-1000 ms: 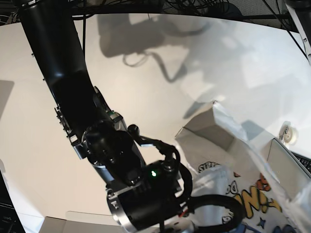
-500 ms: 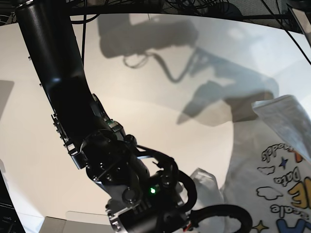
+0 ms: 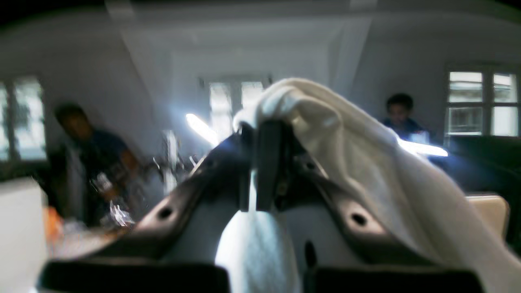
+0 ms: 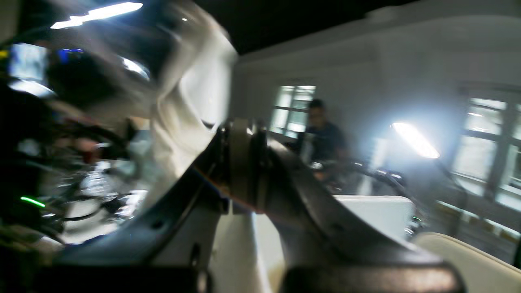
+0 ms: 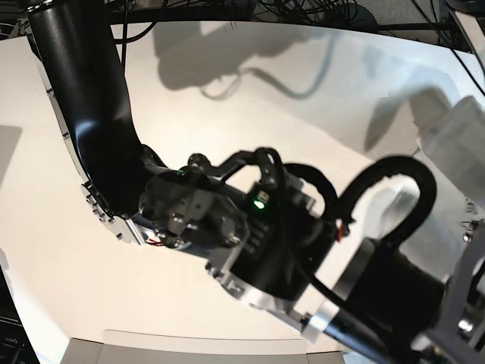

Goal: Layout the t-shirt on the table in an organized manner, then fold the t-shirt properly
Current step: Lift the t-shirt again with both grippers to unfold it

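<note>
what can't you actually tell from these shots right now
- Base view: most of the t-shirt is cut off at the right edge and blurred; its print and layout cannot be read.
- Base view: the right arm's body fills the middle, hiding much of the table.
- Left wrist view: the left gripper pinches white cloth, but which part of the shirt is unclear.
- Right wrist view: motion blur; the right gripper is shut on cloth, grip point unclear.
</note>
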Robot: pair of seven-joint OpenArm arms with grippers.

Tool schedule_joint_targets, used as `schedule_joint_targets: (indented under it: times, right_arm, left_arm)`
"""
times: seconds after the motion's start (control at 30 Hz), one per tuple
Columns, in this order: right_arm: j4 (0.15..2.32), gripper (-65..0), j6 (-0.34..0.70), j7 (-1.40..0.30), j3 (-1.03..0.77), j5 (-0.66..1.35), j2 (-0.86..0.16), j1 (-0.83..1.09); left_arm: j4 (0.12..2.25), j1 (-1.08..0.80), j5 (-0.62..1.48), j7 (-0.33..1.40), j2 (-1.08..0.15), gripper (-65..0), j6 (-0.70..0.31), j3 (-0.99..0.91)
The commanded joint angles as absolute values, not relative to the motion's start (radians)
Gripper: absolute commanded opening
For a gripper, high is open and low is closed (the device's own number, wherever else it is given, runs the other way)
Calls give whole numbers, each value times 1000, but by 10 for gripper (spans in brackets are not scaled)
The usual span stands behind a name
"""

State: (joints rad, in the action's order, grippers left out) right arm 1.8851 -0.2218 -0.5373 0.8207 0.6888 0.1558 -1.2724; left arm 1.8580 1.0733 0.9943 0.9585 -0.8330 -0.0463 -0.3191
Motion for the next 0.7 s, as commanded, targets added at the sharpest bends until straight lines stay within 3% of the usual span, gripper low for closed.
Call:
schedule_joint_targets:
  times: [0.0,0.13,0.37,0.67]
  right_arm:
    - [1910,-650,-240,-501,805,688,157,-1306]
    - [1968,-650,-240,-506,782,691,157,-1256]
    - [2048,-650,-240,-512,670,671,139,-1009]
    - [2058,-650,-232,-501,529,676,-228,-538]
  left_arm:
    - [1860,1066,998,938,-808,-650,-48,-312]
    - [1860,961,997,938,-679,-650,-50,-245]
    - [1839,812,990,931,-467,-650,-50,-21]
    - [1738,642,883,931,-199,-650,-50,143]
